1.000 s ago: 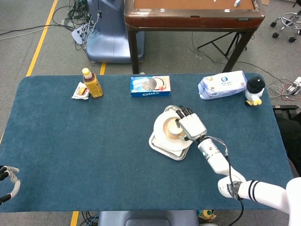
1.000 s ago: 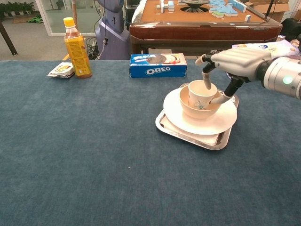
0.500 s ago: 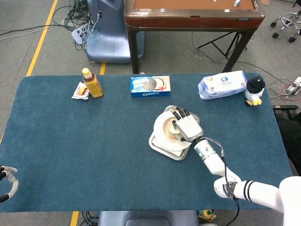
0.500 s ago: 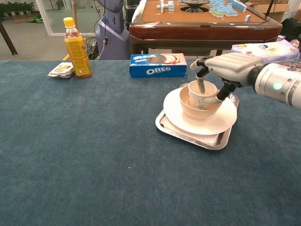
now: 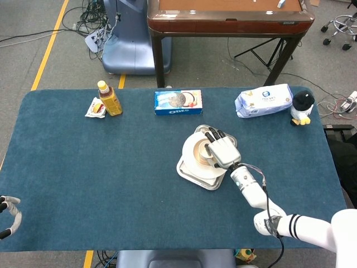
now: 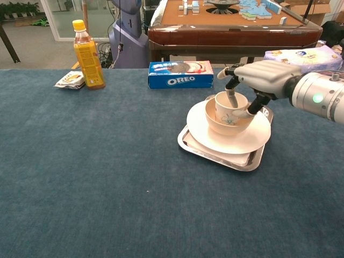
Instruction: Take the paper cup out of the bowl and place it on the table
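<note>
A white paper cup [image 6: 228,113] stands upright in a tan bowl [image 6: 215,125] on a white plate [image 6: 255,141] and a metal tray [image 6: 212,152]. My right hand [image 6: 264,73] hovers over the cup from the right. One finger dips inside the cup's mouth and the thumb lies against its outer right wall, pinching the rim. In the head view the right hand [image 5: 223,151] covers most of the cup, with the bowl [image 5: 193,152] showing beside it. My left hand [image 5: 8,214] shows only partly at the table's near left edge, holding nothing.
An Oreo box [image 6: 180,74] lies behind the tray. An orange drink bottle [image 6: 87,55] and a snack packet [image 6: 70,80] stand at the far left. A tissue pack [image 5: 263,100] and a penguin toy [image 5: 302,107] sit at the far right.
The right hand stayed at the cup, a finger in its mouth; over the last half second it barely moved. The cup stays in the bowl.
</note>
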Controlling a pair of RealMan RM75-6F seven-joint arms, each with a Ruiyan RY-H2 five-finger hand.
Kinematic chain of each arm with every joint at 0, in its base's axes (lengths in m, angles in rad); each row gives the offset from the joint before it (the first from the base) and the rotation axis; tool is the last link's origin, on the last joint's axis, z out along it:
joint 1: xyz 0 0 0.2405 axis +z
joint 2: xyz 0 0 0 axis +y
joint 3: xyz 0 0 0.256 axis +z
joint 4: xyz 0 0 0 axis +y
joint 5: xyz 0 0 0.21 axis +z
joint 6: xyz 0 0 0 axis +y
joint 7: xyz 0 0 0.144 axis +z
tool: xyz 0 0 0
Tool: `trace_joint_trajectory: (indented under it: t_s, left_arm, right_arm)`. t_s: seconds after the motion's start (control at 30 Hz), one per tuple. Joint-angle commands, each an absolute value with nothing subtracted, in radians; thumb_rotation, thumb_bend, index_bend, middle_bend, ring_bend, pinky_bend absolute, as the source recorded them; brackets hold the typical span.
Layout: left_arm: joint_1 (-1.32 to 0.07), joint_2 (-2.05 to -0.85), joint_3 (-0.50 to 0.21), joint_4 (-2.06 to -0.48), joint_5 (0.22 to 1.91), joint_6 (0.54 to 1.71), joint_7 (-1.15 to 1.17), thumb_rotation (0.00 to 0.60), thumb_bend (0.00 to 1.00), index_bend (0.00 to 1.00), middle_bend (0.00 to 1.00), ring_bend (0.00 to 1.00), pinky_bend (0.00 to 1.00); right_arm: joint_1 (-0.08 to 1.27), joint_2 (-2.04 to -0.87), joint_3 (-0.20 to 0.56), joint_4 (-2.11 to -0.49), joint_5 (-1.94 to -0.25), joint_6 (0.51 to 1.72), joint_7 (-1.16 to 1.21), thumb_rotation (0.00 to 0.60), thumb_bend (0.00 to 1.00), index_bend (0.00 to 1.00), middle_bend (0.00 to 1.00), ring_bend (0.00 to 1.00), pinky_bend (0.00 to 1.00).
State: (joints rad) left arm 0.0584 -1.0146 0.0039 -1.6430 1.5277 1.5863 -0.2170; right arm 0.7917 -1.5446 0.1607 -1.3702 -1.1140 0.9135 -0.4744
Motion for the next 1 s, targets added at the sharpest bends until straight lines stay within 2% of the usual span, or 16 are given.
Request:
trace_joint_trajectory:
  t_s: [0.03,0.67,1.0]
  left_arm:
    - [0.059,-1.015,0.004,-1.643,1.528,1.586,-0.217,0.6,0.42,0.51,0.4,0.26,0.42]
    - [0.06,-1.014,0.002,-1.641,1.526,1.585,-0.218,0.6,0.42,0.51,0.4,0.26,0.42]
    - [0.058,-1.017,0.002,-1.642,1.524,1.581,-0.208,0.6,0.42,0.51,0.4,0.26,0.42]
  right_arm:
    - [0.792,-1.544,0.16,-1.373,-1.116,0.916,-0.474,0.6,0.41,0.6,0.1,0.01,0.14]
    - [0.799,-1.545,0.16,-1.377,-1.107,0.922,-0.485,0.6,0.41,0.64,0.1,0.01,0.14]
    - [0.802,-1.493,0.177,-1.461,-1.125,0.948,-0.487,0.6,0.41,0.64,0.1,0.01,0.14]
